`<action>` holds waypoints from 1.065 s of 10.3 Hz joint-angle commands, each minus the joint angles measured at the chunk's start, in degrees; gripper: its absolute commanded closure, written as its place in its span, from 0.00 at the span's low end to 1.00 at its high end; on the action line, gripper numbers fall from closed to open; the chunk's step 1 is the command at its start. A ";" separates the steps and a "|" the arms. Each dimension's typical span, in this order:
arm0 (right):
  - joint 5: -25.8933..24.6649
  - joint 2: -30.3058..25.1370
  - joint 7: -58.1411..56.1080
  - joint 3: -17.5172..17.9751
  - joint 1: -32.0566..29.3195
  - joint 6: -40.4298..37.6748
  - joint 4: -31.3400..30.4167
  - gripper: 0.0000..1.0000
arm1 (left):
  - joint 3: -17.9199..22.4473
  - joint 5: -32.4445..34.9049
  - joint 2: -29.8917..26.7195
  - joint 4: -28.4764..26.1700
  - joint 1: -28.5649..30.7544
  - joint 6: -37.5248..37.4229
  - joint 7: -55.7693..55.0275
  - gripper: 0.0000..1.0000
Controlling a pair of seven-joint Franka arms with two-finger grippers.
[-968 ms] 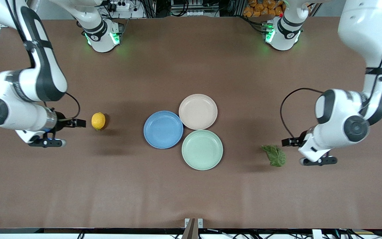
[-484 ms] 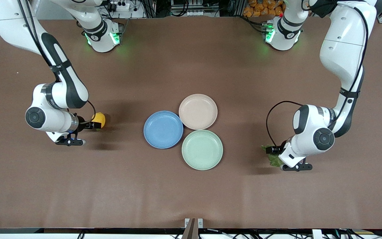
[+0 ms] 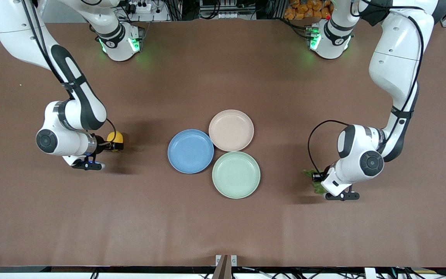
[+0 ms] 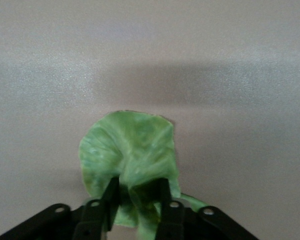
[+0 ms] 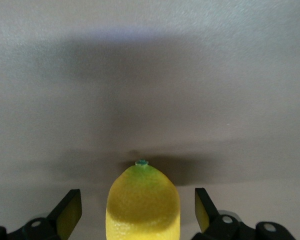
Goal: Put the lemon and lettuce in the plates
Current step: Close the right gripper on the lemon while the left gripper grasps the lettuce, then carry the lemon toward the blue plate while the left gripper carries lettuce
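The yellow lemon (image 3: 114, 136) lies on the brown table toward the right arm's end. My right gripper (image 3: 115, 144) is low at the lemon. In the right wrist view the lemon (image 5: 142, 200) sits between the open fingers (image 5: 70, 212) with a gap on each side. The green lettuce (image 3: 317, 189) lies toward the left arm's end, mostly hidden under my left gripper (image 3: 316, 178). In the left wrist view the fingers (image 4: 110, 192) pinch the bunched leaf (image 4: 130, 147). The blue plate (image 3: 191, 151) and the beige-pink plate (image 3: 231, 130) sit mid-table, both empty.
A pale mint-green plate (image 3: 236, 174) touches the beige-pink plate and lies nearer the front camera, also empty. Both robot bases stand along the table's edge farthest from the front camera.
Both arms came down and in toward the table. The right gripper moved onto the lemon and now straddles it. The left gripper moved over the lettuce and closed on it.
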 commanded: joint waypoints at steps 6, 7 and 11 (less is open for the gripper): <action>1.37 -0.23 0.15 0.46 -0.68 -14.06 7.94 1.00 | 0.00 0.94 -3.86 1.21 -4.51 -2.92 -7.03 1.00; 2.50 0.03 0.42 0.46 -0.15 -18.39 12.25 1.00 | -0.09 0.94 -5.18 1.13 -6.00 -4.78 -11.07 1.00; 8.31 2.83 14.42 0.98 9.93 -19.40 20.88 1.00 | -0.27 0.24 -8.35 0.95 -13.73 -11.64 -33.72 1.00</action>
